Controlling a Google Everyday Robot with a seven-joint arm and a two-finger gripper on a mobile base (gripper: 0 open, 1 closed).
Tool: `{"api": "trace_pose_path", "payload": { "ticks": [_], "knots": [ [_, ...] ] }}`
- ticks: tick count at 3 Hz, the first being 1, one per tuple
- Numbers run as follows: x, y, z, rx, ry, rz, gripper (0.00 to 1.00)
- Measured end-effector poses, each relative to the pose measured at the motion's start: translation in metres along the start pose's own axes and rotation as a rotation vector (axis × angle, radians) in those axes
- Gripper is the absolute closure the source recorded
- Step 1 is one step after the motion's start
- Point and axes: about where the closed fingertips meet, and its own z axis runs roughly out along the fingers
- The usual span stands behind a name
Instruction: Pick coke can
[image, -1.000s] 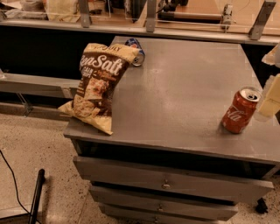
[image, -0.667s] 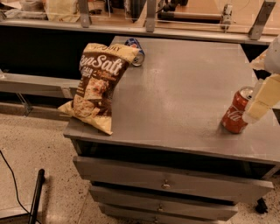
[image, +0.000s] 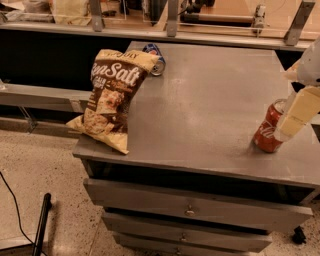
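Claw (image: 295, 116), cream-coloured, overlaps the right side of the small red aluminium coke can (image: 266, 134) standing on the grey metal surface (image: 210, 100); it is open, not gripping the can.

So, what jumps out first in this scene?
A large chip bag sprawls over the left edge of the grey cabinet top. Near the right edge stands a red coke can, the robot's pale gripper close beside it. A blue can lies behind the bag.
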Motion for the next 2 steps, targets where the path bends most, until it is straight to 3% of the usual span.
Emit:
{"api": "trace_pose_path", "payload": {
  "ticks": [2],
  "knots": [
    [0.0077, -0.0019, 0.0243, -0.026, 0.025, 0.019, 0.00]
  ]
}}
